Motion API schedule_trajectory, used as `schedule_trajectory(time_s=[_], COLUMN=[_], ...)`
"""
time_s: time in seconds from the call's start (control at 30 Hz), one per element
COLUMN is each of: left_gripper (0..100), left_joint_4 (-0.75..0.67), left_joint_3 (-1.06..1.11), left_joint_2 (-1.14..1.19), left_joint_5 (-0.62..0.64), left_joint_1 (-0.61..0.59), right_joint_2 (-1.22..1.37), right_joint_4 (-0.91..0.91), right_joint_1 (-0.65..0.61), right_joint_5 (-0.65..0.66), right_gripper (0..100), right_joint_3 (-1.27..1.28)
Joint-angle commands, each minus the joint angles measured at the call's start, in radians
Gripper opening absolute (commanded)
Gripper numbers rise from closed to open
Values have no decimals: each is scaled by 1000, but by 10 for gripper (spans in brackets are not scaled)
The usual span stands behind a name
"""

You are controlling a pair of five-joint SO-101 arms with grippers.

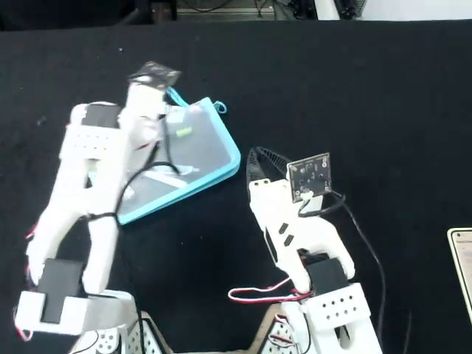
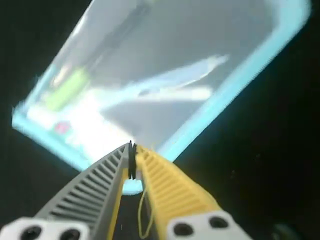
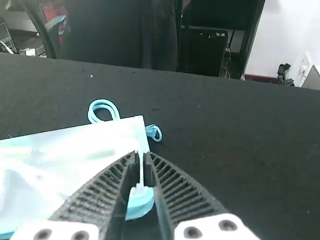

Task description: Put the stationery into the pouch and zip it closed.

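Both tools sit at the pouch (image 1: 199,147), which lies on the desk (image 1: 369,103) with the stationery (image 2: 67,89) seemingly already inside, so zipping looks like the step in hand: the right tool (image 3: 140,161) is shut on nothing beside the pouch's corner, and the left tool (image 2: 131,159) is closed tight at another edge, gripping nothing. Next, one tool must catch the small zip pull (image 3: 155,133) and draw it along while the other anchors. The right wrist view gives that pull plainly; the left wrist view gives the contents.
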Motion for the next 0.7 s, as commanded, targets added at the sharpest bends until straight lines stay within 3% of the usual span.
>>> schedule_trajectory(time_s=[0.0,0.3,0.5,0.67], left_gripper=[29,29,29,30], left_joint_4=[-35,-259,-272,-272], left_joint_3=[84,670,908,1053], left_joint_2=[-155,-713,-1013,-1241], left_joint_5=[29,23,23,21], left_joint_1=[-110,-326,-460,-518], right_joint_2=[4,-2,-2,-4], right_joint_4=[-21,-18,-11,137], right_joint_1=[-21,-20,-18,-15], right_joint_5=[-8,-8,-6,44], right_gripper=[11,14,15,12], right_joint_3=[-5,-24,-73,-65])
